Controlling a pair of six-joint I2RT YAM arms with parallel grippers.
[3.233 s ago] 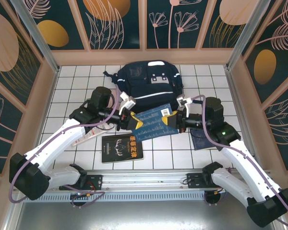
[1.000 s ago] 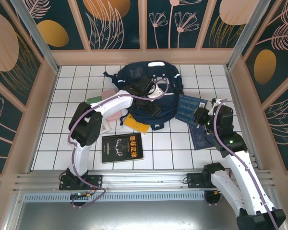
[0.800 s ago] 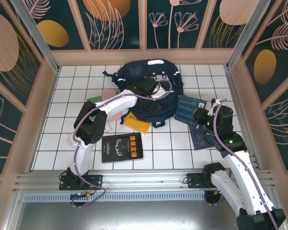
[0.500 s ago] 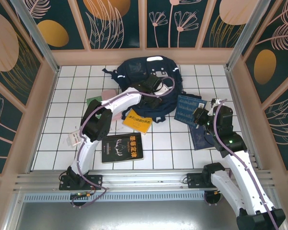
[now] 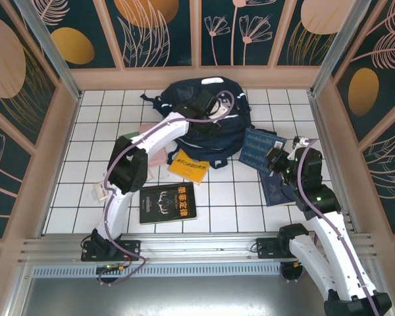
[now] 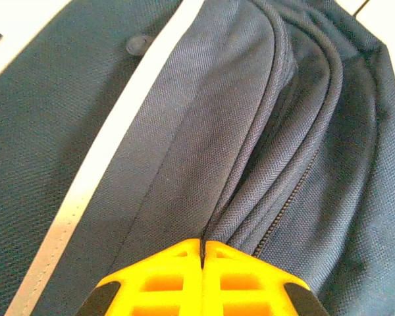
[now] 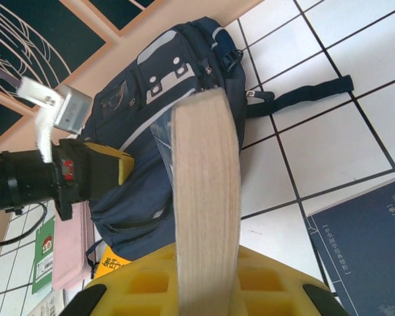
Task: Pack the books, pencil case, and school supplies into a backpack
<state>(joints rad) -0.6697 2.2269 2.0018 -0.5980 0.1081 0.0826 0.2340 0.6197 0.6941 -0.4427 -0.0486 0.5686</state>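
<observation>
My left pincer [image 6: 202,245]: fingers pressed together on a fold of the backpack [image 5: 232,131], right beside its zip; the fold runs straight into my tips. The backpack lies at the far middle of the tiled table [image 5: 105,112]; I cannot tell what is inside. My right pincer [image 7: 204,263]: clamped on a blue book [image 5: 258,149], held just right of the backpack. The orange-yellow book [image 5: 189,164] touches the backpack's near edge; the black book [image 5: 167,203] lies flat, nearer my bases
</observation>
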